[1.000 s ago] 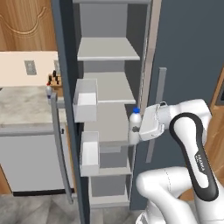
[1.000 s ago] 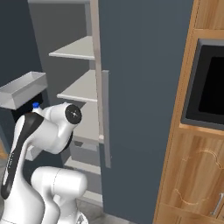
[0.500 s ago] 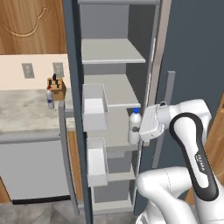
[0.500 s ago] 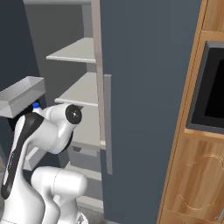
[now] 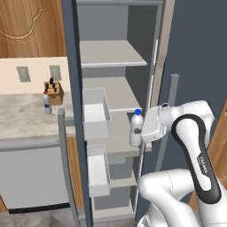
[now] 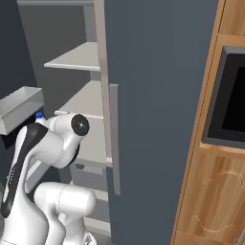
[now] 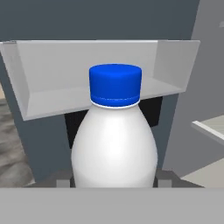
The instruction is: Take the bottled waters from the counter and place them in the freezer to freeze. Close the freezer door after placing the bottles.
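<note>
At center frame, the open freezer [image 5: 115, 93] faces the white arm, bent at the elbow, its gripper [image 5: 141, 131] pinching the upright blue-capped bottle [image 5: 136, 128] before a shelf. The red-capped bottle [image 5: 46, 103] stands on the counter [image 5: 22, 117], left. "FRANKA" lettering marks the forearm.

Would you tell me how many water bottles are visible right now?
2: the blue-capped bottle is in the gripper at the open freezer; the red-capped bottle stands on the counter.
</note>
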### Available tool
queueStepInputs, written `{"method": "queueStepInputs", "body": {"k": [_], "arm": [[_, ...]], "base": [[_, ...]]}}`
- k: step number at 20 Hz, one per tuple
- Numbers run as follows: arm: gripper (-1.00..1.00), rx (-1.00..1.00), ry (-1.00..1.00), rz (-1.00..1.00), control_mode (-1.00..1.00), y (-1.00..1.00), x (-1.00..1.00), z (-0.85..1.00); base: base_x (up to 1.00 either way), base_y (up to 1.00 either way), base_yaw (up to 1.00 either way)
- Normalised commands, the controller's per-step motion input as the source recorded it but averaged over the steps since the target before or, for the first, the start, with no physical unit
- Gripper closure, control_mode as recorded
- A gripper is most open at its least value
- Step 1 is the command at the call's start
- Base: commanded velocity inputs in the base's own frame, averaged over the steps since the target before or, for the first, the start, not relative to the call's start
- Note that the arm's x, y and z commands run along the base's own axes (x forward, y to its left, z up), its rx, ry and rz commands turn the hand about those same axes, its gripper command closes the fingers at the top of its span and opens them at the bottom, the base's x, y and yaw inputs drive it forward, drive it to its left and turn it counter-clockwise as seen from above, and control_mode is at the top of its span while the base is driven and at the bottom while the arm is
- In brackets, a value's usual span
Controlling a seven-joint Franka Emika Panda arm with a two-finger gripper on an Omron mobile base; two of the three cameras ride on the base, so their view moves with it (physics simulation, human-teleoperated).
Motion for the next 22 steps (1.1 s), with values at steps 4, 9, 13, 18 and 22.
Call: {"method": "queueStepInputs", "body": {"k": [4,9,13,18,22], "arm": [[1.0,0.0,0.0,0.0,1.0,0.0,0.0,0.0],[1.0,0.0,0.0,0.0,1.0,0.0,0.0,0.0],[1.0,0.0,0.0,0.0,1.0,0.0,0.0,0.0],[1.0,0.0,0.0,0.0,1.0,0.0,0.0,0.0],[1.0,0.0,0.0,0.0,1.0,0.0,0.0,0.0]], "base": [[0.31,0.18,-0.07],[0.29,0.25,-0.09],[0.2,0.4,-0.11],[0.13,0.4,-0.09],[0.15,0.09,-0.03]]}}
